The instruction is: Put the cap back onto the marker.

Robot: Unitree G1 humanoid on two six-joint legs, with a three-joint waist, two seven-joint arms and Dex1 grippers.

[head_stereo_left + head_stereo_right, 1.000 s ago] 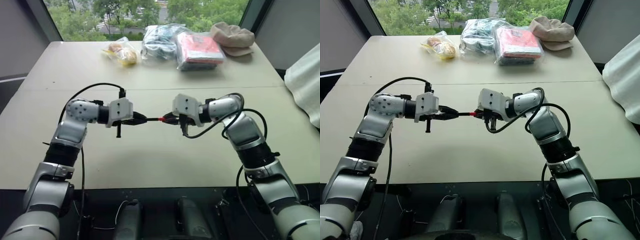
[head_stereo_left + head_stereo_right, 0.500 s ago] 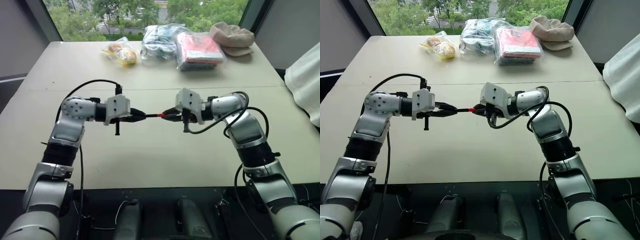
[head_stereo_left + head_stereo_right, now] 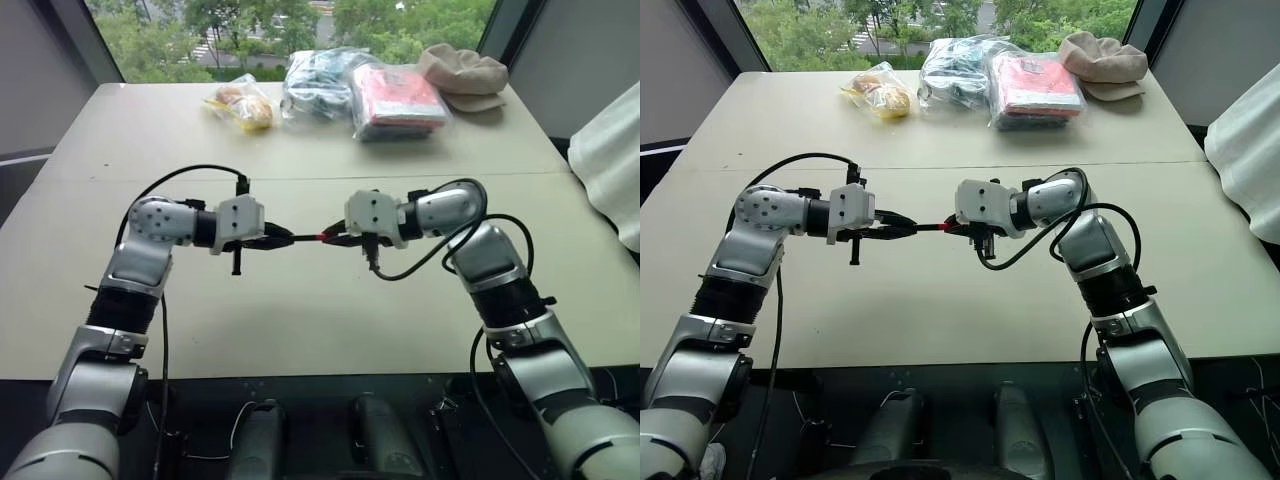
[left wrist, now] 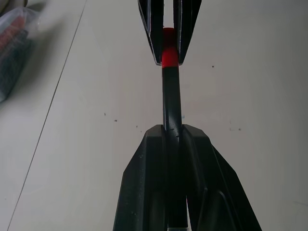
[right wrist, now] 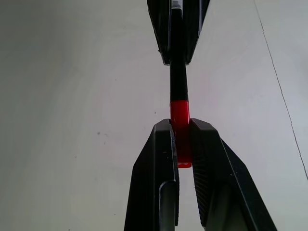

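Above the middle of the table my two grippers face each other tip to tip. The left gripper (image 3: 285, 238) is shut on the black marker (image 4: 171, 96), which points level toward the right gripper (image 3: 335, 238). That one is shut on the small red cap (image 5: 180, 115). The cap's open end meets the marker's end in a straight line, with no gap visible between them. In the left wrist view the cap (image 4: 168, 53) sits between the right gripper's fingers.
At the table's (image 3: 300, 320) far side lie a bag of food (image 3: 243, 103), clear plastic bags of goods (image 3: 360, 90) and a beige cap-like cloth (image 3: 465, 75). A white cloth (image 3: 610, 165) hangs at the right edge.
The right wrist has rolled, so its gripper housing now sits more level. Both grippers stay tip to tip with marker and cap in line.
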